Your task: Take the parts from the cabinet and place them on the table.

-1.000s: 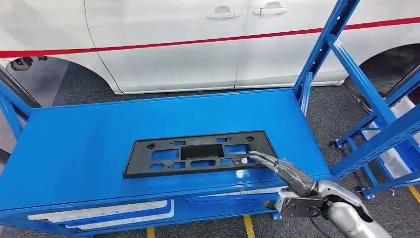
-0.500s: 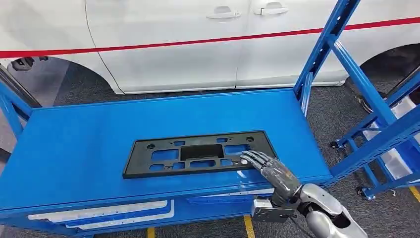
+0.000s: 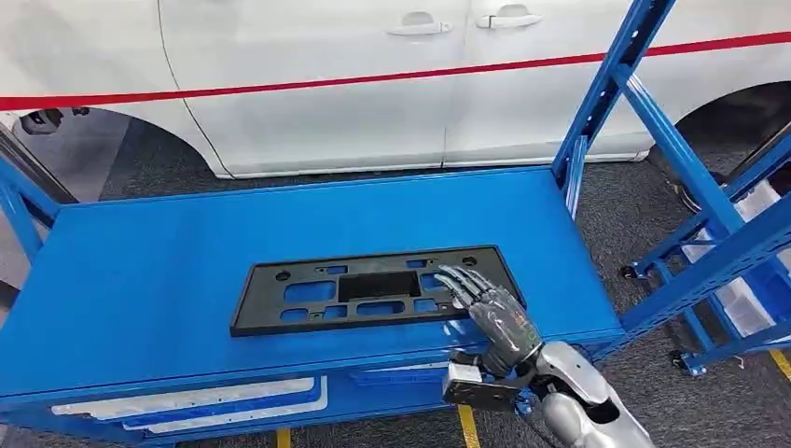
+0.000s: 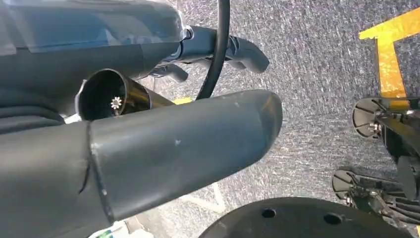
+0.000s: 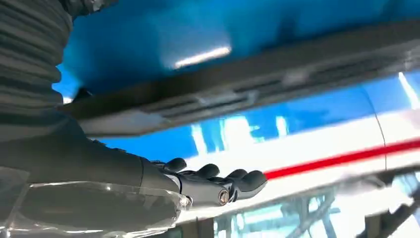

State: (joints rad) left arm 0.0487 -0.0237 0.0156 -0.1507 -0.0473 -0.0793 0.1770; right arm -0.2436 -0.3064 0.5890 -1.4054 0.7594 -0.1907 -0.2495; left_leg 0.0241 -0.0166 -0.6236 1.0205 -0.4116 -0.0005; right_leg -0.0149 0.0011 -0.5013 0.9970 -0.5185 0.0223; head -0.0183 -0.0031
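Observation:
A flat black plastic part [image 3: 378, 286] with several cut-outs lies on the blue table [image 3: 187, 243], slightly right of the middle. My right hand [image 3: 490, 313] reaches in over the table's front edge, its fingers spread and stretched over the part's right end, gripping nothing. Whether they touch the part I cannot tell. In the right wrist view the same hand [image 5: 218, 186] is extended beside the part's dark edge [image 5: 237, 94]. In the left wrist view my left hand [image 4: 188, 134] hangs above the grey floor, thumb apart from the fingers, nothing in it.
A white car [image 3: 326, 84] with a red stripe stands close behind the table. A blue steel rack [image 3: 690, 187] rises at the table's right end. White strips [image 3: 187, 397] lie on the shelf under the tabletop. Yellow floor lines [image 3: 469, 425] run below.
My right hand has moved left and further in over the part's right end, turning flatter with its fingers spread. The part has stayed where it was.

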